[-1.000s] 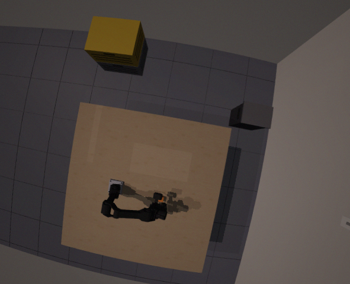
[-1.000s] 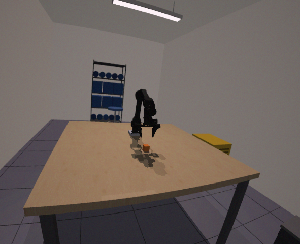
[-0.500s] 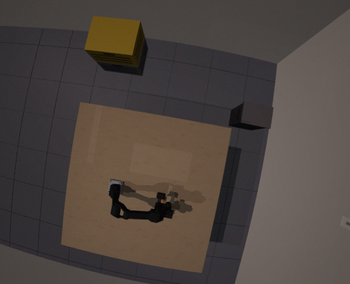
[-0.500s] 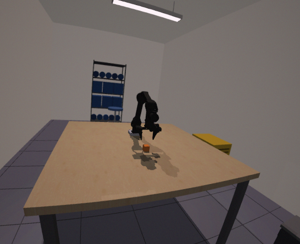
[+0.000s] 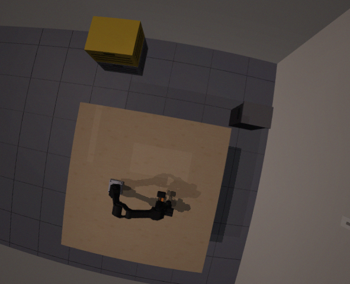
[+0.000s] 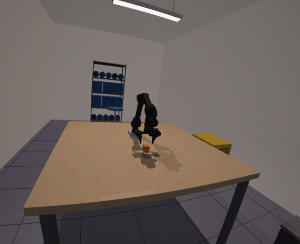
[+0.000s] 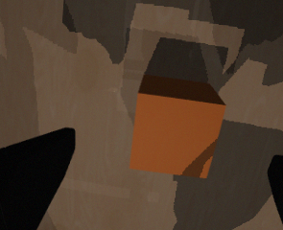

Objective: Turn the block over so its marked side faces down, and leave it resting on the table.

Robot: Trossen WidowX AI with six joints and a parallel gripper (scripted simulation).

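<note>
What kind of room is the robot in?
Probably a workshop or lab room. A black robot arm is mounted on a big wooden table, a metal shelf of blue boxes and balls stands against the back wall, and a yellow crate sits on the tiled floor.
</note>
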